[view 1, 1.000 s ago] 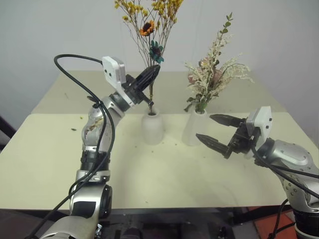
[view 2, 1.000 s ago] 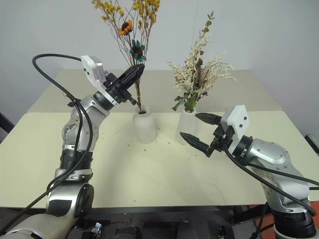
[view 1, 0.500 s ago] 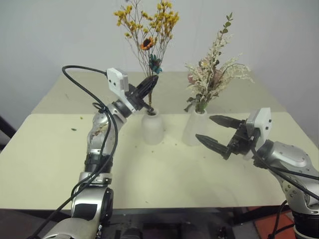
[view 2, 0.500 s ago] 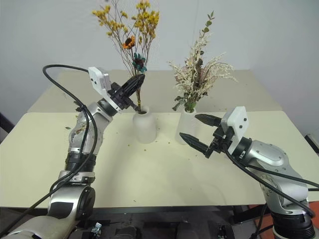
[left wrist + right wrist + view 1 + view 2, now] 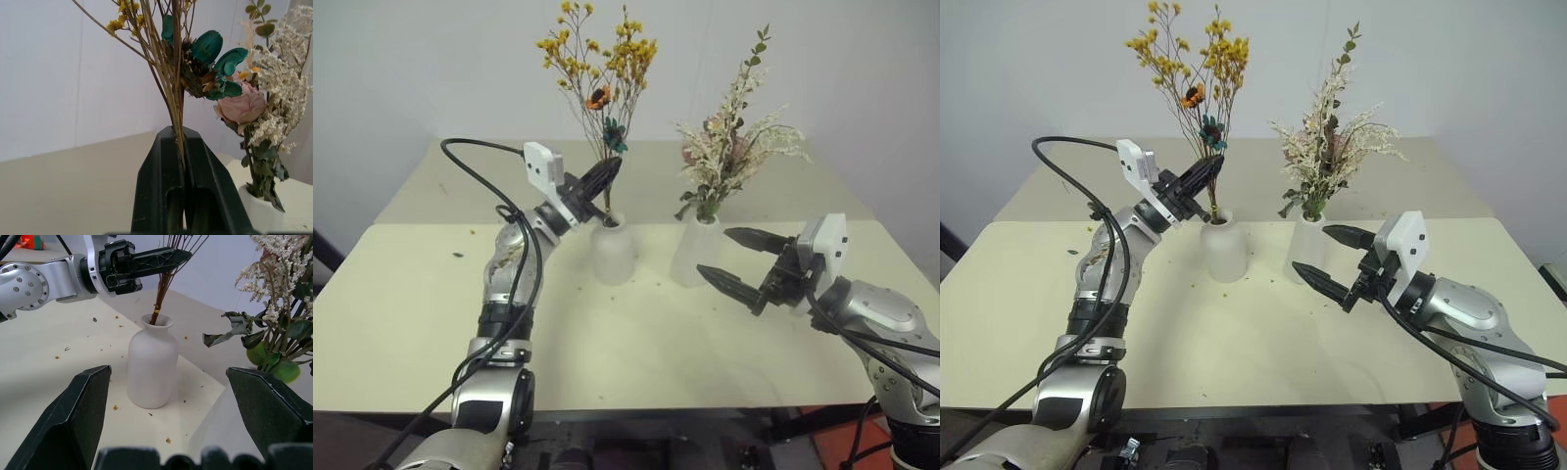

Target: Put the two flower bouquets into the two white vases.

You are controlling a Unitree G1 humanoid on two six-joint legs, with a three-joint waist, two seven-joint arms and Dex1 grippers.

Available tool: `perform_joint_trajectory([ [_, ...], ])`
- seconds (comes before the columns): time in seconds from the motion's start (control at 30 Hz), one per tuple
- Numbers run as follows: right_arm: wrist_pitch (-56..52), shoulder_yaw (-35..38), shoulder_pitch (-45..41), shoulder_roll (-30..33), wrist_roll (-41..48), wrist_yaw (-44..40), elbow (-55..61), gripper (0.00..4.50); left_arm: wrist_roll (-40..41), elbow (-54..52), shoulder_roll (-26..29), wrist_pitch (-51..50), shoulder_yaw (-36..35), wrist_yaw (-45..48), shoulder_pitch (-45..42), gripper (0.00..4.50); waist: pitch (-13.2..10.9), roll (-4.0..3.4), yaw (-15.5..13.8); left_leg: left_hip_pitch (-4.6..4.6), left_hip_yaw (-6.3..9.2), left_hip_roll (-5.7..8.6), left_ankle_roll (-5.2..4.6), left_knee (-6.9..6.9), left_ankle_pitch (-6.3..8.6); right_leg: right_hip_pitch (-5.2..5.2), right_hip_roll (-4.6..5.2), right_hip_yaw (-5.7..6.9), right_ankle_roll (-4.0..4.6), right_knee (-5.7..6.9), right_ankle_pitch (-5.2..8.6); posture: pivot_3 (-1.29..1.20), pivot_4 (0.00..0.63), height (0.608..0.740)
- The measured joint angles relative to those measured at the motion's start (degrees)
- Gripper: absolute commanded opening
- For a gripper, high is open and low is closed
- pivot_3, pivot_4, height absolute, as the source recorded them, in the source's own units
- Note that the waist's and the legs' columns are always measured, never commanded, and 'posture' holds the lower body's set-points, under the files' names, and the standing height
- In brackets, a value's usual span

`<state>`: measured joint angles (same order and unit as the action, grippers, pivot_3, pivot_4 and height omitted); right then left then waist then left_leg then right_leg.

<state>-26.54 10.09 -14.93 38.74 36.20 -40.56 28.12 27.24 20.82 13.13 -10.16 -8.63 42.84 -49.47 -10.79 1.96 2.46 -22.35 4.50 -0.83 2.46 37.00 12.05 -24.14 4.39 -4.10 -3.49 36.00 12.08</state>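
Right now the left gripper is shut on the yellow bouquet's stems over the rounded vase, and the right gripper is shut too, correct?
Not quite. The left gripper does clamp the yellow bouquet over the rounded vase, but the right gripper is open, as the left eye view shows.

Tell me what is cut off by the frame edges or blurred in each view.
Left eye view: the yellow bouquet fits whole. Left wrist view: its blooms are cropped, and the shut left pincer on its stems looks soft up close. Right wrist view: the open right pincer's fingers loom dark, and the cream bouquet is cropped.

Matt white vases [image 5: 152, 363], dry brittle bouquets [image 5: 601, 73], smooth matt tabletop [image 5: 401, 294]
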Motion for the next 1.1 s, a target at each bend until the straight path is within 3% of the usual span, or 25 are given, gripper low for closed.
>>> perform_joint_trajectory([
  [0.6, 0.03, 0.0, -0.15, -0.16, 0.07, 0.77, 0.66, 4.44, -0.17, 0.04, 0.46, -1.03, 0.85, 2.91, 2.03, 0.05, 0.0, 0.0, -0.01, 0.0, 0.0, 0.0, 0.0, 0.0, 0.0, 0.0, 0.0, 0.0, 0.0, 0.0, 0.0, 0.0, 0.15, 0.74],
  [0.73, 0.04, 0.0, -0.13, -0.16, 0.06, 0.64, 0.61, 4.44, -0.17, -0.03, 0.99, -2.43, 1.09, 2.96, 2.33, 0.93, 0.0, 0.0, -0.01, 0.0, 0.0, 0.0, 0.0, 0.0, 0.0, 0.0, 0.0, 0.0, 0.0, 0.0, 0.0, 0.0, 0.15, 0.74],
  [0.93, 0.28, 0.0, -0.09, -0.24, -0.03, 0.5, 0.45, 4.44, -0.12, -2.64, 2.63, -5.31, 1.16, 3.17, 2.91, 2.74, 0.0, 0.0, 0.02, -0.01, 0.0, -0.01, 0.0, 0.0, 0.0, -0.01, 0.0, 0.0, 0.0, -0.01, 0.0, 0.0, 0.15, 0.74],
  [1.1, 1.46, 0.05, 0.47, -0.43, -0.19, -0.63, -0.72, 4.44, 1.01, -11.37, 5.1, -10.18, 1.03, 2.19, 8.04, 4.18, 0.0, 0.0, 0.09, 0.03, 0.0, -0.02, 0.0, -0.01, 0.0, 0.0, 0.0, -0.01, 0.0, 0.03, 0.0, 0.0, 0.15, 0.74],
])
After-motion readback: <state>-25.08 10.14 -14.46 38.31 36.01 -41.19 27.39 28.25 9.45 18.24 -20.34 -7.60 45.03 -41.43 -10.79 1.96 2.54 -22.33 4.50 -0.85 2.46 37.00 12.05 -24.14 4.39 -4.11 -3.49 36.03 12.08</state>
